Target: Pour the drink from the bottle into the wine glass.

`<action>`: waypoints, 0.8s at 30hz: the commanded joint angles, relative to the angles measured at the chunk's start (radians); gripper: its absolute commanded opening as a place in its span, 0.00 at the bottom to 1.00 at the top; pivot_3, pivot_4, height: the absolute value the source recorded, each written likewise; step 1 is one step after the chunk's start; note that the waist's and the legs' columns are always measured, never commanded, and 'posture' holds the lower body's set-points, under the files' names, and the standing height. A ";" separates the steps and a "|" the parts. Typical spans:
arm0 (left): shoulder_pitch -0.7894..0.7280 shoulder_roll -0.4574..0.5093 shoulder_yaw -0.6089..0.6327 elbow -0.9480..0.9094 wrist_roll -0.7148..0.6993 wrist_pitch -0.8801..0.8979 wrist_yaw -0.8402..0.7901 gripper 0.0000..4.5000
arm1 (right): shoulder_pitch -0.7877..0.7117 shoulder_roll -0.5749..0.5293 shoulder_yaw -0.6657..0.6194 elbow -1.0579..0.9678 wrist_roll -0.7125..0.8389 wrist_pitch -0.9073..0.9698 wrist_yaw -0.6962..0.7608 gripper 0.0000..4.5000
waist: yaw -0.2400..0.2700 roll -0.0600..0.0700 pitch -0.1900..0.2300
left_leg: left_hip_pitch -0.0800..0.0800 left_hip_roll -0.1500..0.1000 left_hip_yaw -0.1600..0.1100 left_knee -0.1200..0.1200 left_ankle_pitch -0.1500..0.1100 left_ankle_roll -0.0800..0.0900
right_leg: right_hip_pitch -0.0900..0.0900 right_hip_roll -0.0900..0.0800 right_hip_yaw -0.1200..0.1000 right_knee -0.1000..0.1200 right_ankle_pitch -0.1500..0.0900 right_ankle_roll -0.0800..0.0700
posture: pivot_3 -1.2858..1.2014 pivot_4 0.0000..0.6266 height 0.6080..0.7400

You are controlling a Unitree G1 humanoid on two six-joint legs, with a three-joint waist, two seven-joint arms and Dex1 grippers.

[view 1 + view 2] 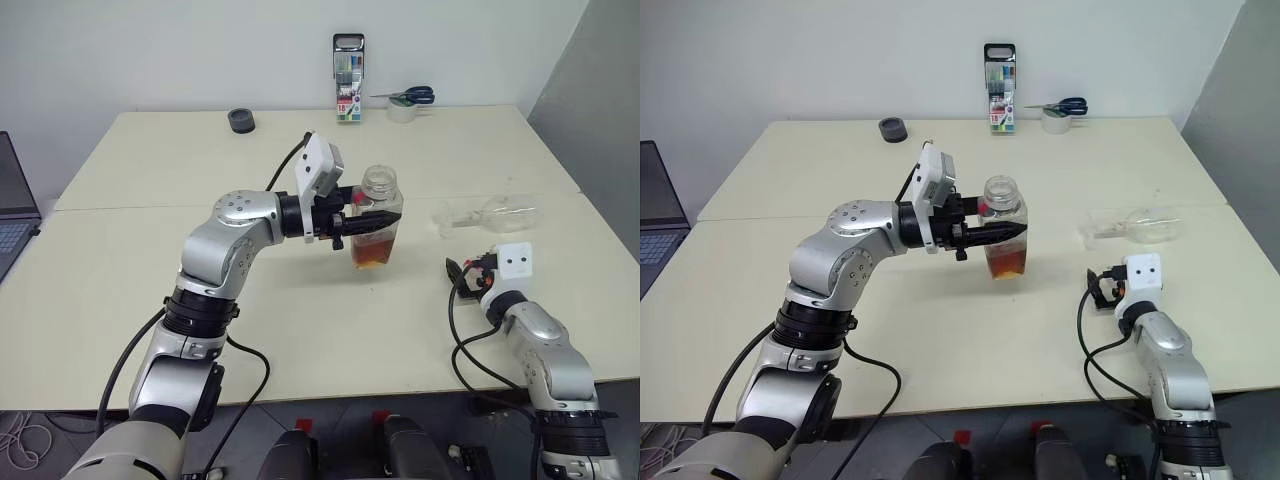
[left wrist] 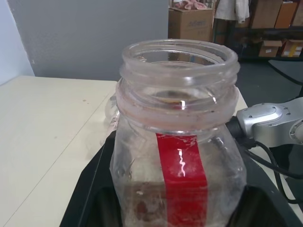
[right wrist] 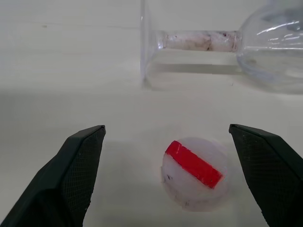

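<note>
Bottle [image 1: 378, 222]: clear plastic, squarish body, wide round threaded neck with no cap on it, red strip down one side; stands upright above the table, near its middle.
Drink [image 1: 372, 254]: amber-brown, translucent, fills the bottom part of the bottle.
Left gripper [image 1: 372, 221]: black fingers clamped on the bottle's body below the neck, pointing level.
Glass [image 1: 487, 213]: clear, rounded bowl, thin stem, flat round foot; lies on its side on the table, to the right of the bottle and apart from it; the stem looks cloudy inside.
Cap [image 3: 195, 172]: small white round disc with a red strip across its top, lying flat on the table between the right fingers, touching neither.
Right gripper [image 3: 170, 175]: black textured fingers spread wide, low over the table, the glass just beyond them.
Table [image 1: 150, 260]: pale cream, smooth, matte.
Back edge: pen box [image 1: 348, 64] upright, scissors [image 1: 408, 96], tape roll [image 1: 402, 111], dark round object [image 1: 241, 121].
</note>
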 commanded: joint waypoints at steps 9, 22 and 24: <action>-0.031 0.003 0.050 0.014 0.014 -0.025 0.073 0.44 | -0.056 -0.122 0.018 -0.243 0.138 0.047 0.249 0.99 | -0.001 0.000 0.000 | 0.000 0.000 0.000 0.000 0.000 0.000 | 0.000 0.000 0.000 0.000 0.000 0.000 | 0.52 0.24 1.00; -0.085 0.030 0.212 0.273 0.237 -0.193 0.543 0.44 | -0.388 -0.286 -0.029 -0.414 0.687 0.360 0.448 0.99 | 0.004 -0.001 0.001 | -0.001 0.000 -0.006 0.003 -0.003 0.004 | 0.003 -0.003 -0.005 -0.002 0.000 0.000 | 0.52 0.24 1.00; -0.085 0.031 0.243 0.295 0.253 -0.199 0.610 0.44 | -0.410 -0.263 -0.014 -0.407 0.689 0.359 0.430 0.99 | 0.005 -0.001 0.001 | -0.002 0.000 -0.006 0.004 -0.001 0.002 | 0.002 -0.004 -0.005 -0.002 0.000 0.000 | 0.52 0.24 1.00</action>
